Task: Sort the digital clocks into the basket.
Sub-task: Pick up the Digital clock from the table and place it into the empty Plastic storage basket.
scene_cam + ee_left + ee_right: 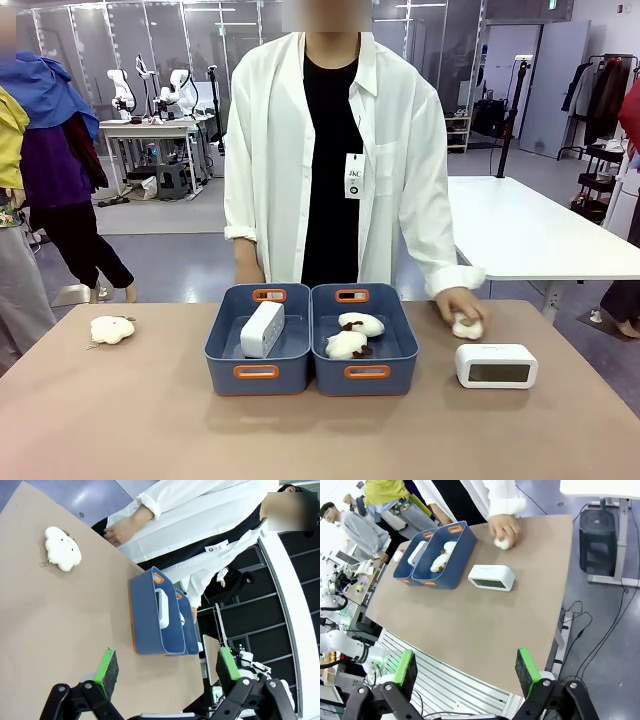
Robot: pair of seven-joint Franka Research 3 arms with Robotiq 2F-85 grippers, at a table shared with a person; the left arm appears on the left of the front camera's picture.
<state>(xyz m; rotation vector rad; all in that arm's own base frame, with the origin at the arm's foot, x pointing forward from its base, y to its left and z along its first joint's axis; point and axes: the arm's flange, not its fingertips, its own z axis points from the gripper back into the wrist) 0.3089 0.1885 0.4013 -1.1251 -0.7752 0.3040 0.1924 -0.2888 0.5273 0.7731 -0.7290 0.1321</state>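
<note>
Black left claw (pixel 166 661), green pads (pixel 106 667)

The first digital clock (pixel 496 365), a white rounded-corner box with a wide grey display, stands upright on the tabletop at the lower right of the front view, display towards the camera, well apart from the basket (pixel 222 372). The right wrist view has this first digital clock (pixel 491 577) near frame centre. The basket is a blue rectangular plastic bin with orange handle inserts at both ends, just left of centre. Inside it the second digital clock (pixel 262 330) rests tilted, plain white casing showing.
</note>
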